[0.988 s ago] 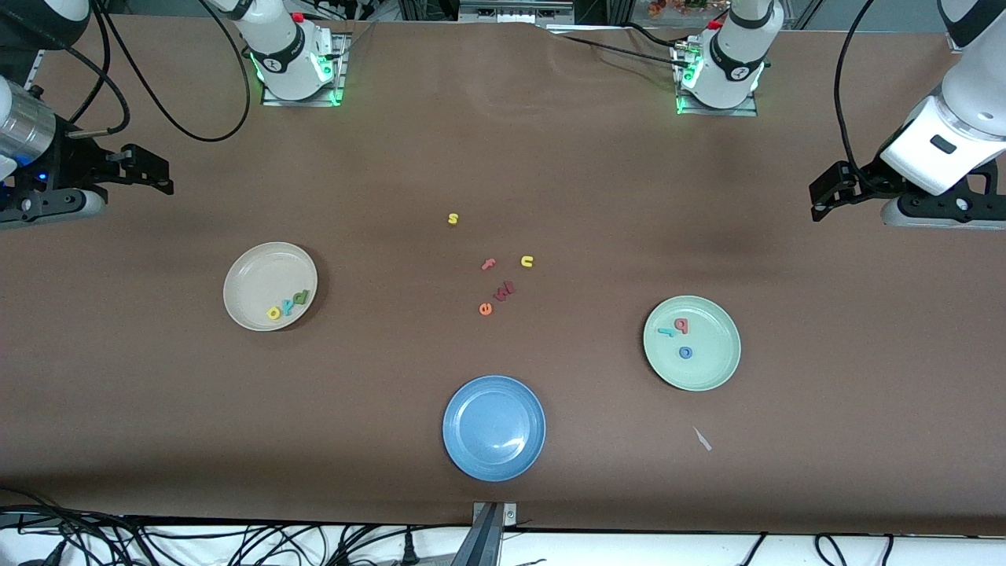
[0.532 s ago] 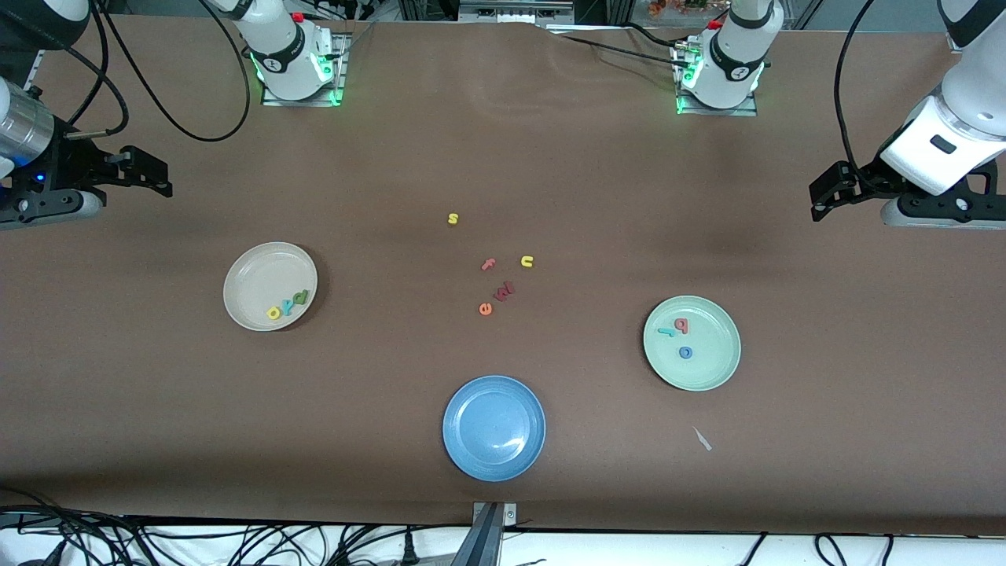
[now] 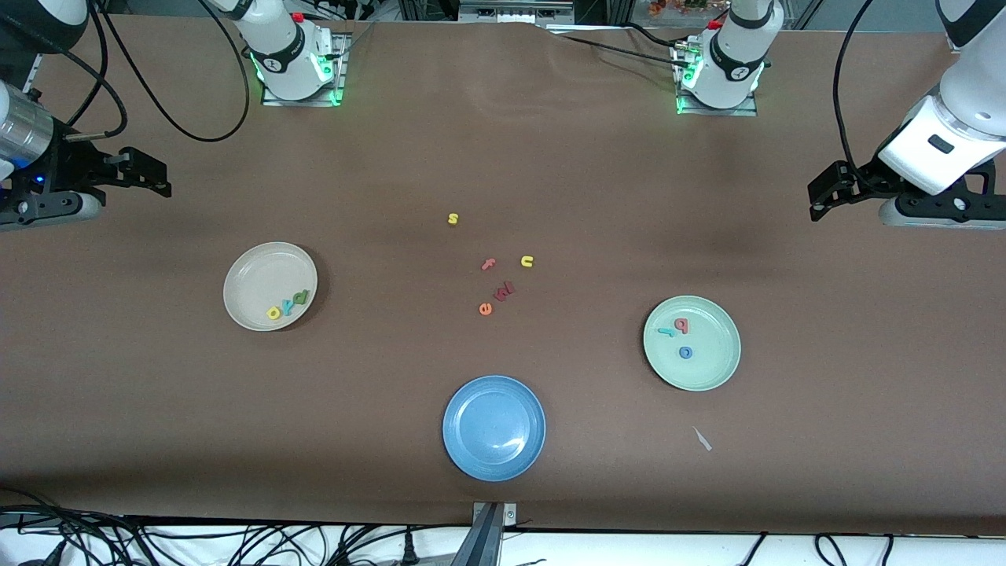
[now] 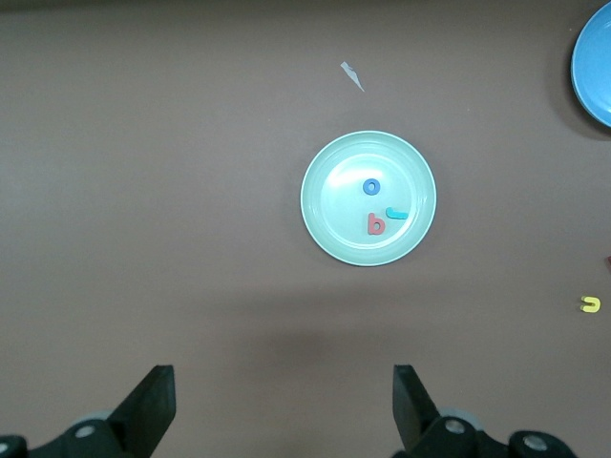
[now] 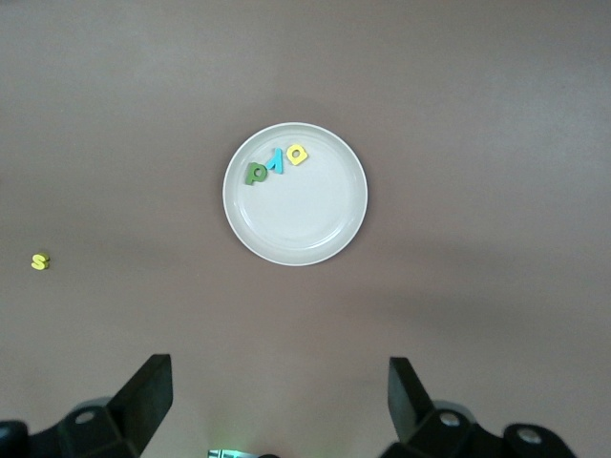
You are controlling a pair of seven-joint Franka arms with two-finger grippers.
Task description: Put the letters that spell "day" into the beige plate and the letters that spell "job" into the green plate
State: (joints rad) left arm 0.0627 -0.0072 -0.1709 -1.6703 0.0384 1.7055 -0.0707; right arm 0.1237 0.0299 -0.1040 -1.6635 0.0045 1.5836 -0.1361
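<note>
The beige plate [image 3: 259,275] lies toward the right arm's end of the table. On it are the green "d" [image 3: 301,298], teal "y" [image 3: 288,306] and yellow "a" [image 3: 273,313]. The green plate [image 3: 711,365] lies toward the left arm's end and holds the teal "j" [image 3: 666,331], red "b" [image 3: 681,324] and blue "o" [image 3: 686,352]. My right gripper [image 3: 157,174] hangs open and empty over bare table at its end, and its wrist view shows the beige plate [image 5: 305,219]. My left gripper [image 3: 821,198] hangs open and empty at its end, with the green plate [image 4: 334,205] in its view.
A blue plate [image 3: 493,427] with nothing in it sits nearest the front camera, mid-table. Loose letters lie in the middle: yellow "s" [image 3: 453,218], pink "t" [image 3: 488,264], yellow "u" [image 3: 526,261], a dark red letter [image 3: 504,292], orange "e" [image 3: 486,309]. A small pale scrap [image 3: 702,439] lies near the green plate.
Neither arm has moved. The plates and letters have not moved.
</note>
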